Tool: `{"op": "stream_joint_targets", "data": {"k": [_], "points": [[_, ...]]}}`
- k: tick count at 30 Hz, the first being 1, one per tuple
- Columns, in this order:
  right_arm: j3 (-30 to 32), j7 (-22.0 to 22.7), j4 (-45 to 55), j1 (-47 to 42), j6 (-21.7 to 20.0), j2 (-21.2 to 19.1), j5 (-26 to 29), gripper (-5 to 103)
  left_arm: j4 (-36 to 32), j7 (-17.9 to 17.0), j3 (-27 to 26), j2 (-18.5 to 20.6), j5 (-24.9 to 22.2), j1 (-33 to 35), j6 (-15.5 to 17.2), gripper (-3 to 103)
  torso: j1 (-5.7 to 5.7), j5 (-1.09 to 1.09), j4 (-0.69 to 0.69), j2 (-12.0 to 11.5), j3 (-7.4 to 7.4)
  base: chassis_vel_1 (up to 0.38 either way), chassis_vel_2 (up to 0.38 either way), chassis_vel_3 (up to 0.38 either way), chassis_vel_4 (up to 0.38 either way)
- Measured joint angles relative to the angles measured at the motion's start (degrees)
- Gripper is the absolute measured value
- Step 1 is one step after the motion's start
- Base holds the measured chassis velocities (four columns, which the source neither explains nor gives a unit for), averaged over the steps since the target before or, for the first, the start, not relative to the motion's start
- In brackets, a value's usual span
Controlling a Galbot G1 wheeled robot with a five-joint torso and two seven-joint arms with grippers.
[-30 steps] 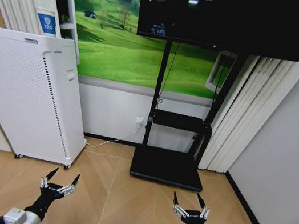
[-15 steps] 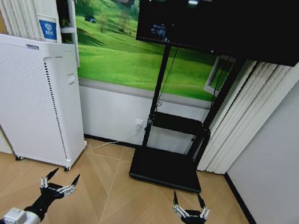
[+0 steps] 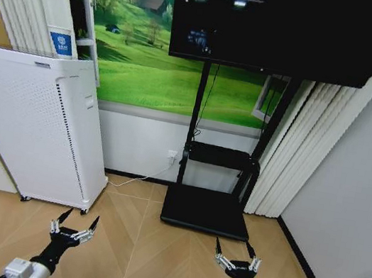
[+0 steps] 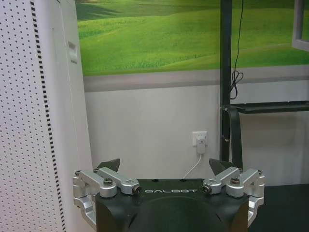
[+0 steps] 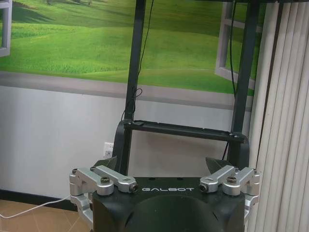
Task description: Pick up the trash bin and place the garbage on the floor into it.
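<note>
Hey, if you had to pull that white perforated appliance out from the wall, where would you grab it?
Probably the small recess high on the side panel of the white appliance, approached from the TV stand side: its other faces look flat, with no edge. The left gripper and right gripper hang open above the floor.

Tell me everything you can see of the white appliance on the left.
The white appliance is a tall box with rounded edges, apparently plastic. Its front is covered with fine perforations, and a line of dark slots runs down near its corner. It stands upright on small wheels on the wood floor, near the wall, to the left of the black TV stand. Neither gripper touches it.
</note>
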Motion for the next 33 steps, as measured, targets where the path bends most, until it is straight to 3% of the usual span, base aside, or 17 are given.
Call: {"op": "stream_joint_targets", "data": {"k": [19, 33], "points": [[0.0, 0.0, 0.0, 0.0, 0.0, 0.0, 0.0, 100, 0.0, 0.0, 0.0, 0.0, 0.0, 0.0, 0.0, 100, 1.61, 0.0, 0.0, 4.4, 2.79, 0.0, 0.0, 0.0, 0.0], [0.0, 0.0, 0.0, 0.0, 0.0, 0.0, 0.0, 100, 0.0, 0.0, 0.0, 0.0, 0.0, 0.0, 0.0, 100, 1.75, 0.0, 0.0, 4.69, 2.98, 0.0, 0.0, 0.0, 0.0]]}}
